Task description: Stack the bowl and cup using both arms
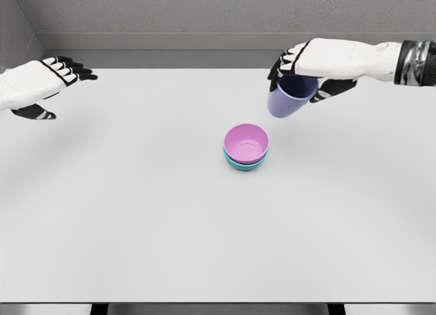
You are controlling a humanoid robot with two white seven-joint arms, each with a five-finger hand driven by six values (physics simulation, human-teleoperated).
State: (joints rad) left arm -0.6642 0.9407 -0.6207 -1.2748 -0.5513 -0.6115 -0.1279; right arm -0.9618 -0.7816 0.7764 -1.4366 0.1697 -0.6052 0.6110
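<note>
Here the pale worktop [136,213] fills most of the frame. My right hand [310,73], upper right, has its fingers wrapped around a tilted purple cup [289,97], lifted above and to the right of the bowls. My left hand [51,83], upper left, hangs relaxed, holding nothing. Mid-frame, a pink bowl [246,143] sits nested in a teal bowl [238,164].

My right robot hand [306,73] covers the cup's [291,97] upper rim, the pink bowl [246,142] hides most of the teal one [240,164], and both my forearms run off frame.
</note>
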